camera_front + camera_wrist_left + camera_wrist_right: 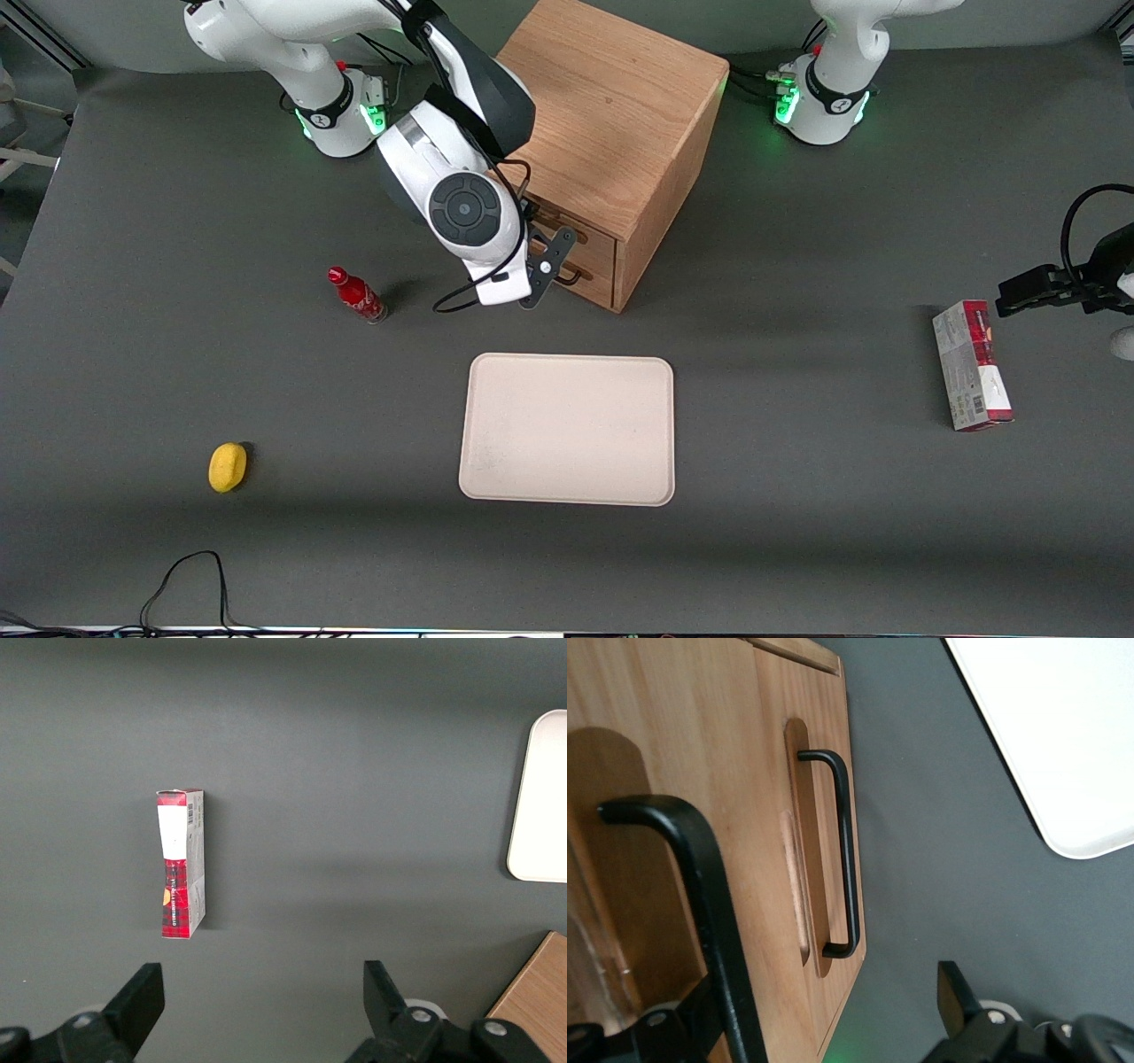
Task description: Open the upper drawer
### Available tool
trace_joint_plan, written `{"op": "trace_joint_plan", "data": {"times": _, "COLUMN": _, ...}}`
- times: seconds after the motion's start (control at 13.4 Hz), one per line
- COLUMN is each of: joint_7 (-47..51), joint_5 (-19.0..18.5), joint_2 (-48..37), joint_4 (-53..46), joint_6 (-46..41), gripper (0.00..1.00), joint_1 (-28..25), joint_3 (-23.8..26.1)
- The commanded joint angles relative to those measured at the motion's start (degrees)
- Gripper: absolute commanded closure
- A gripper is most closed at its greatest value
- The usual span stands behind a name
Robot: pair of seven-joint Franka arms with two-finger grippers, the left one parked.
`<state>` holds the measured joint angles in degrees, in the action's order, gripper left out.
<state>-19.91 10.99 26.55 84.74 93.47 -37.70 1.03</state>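
Fingers of my black two-finger gripper (833, 1014) are standing open, straddling the long black bar handle (700, 904) of the light oak cabinet's (611, 115) upper drawer (664, 859). I am seeing that drawer sitting directly above the lower drawer (824, 771), with the cream rectangular tray (567, 430) lying in front of the cabinet.

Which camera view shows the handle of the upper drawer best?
The right wrist view: the upper drawer's handle fills it close up, beside the gripper. The front view hides most of that handle under the arm. The left wrist view shows none of it.
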Motion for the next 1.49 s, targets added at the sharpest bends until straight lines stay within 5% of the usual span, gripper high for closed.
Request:
{"op": "trace_joint_plan", "data": {"times": 0.0, "joint_7": -1.62, "joint_5": 0.88, "joint_2": 1.92, "joint_4": -2.03, "joint_6": -0.65, "gripper": 0.00, "joint_1": 0.17, "joint_3": -0.85}}
{"op": "trace_joint_plan", "data": {"times": 1.27, "joint_7": -4.26, "joint_5": 0.18, "joint_2": 6.93, "joint_4": -9.67, "joint_6": 3.83, "gripper": 0.00, "joint_1": 11.95, "joint_3": -1.21}}
{"op": "trace_joint_plan", "data": {"times": 1.41, "joint_7": -4.17, "joint_5": -3.41, "joint_2": 8.42, "joint_4": -12.22, "joint_6": 4.26, "gripper": 0.00, "joint_1": 11.95, "joint_3": -1.39}}
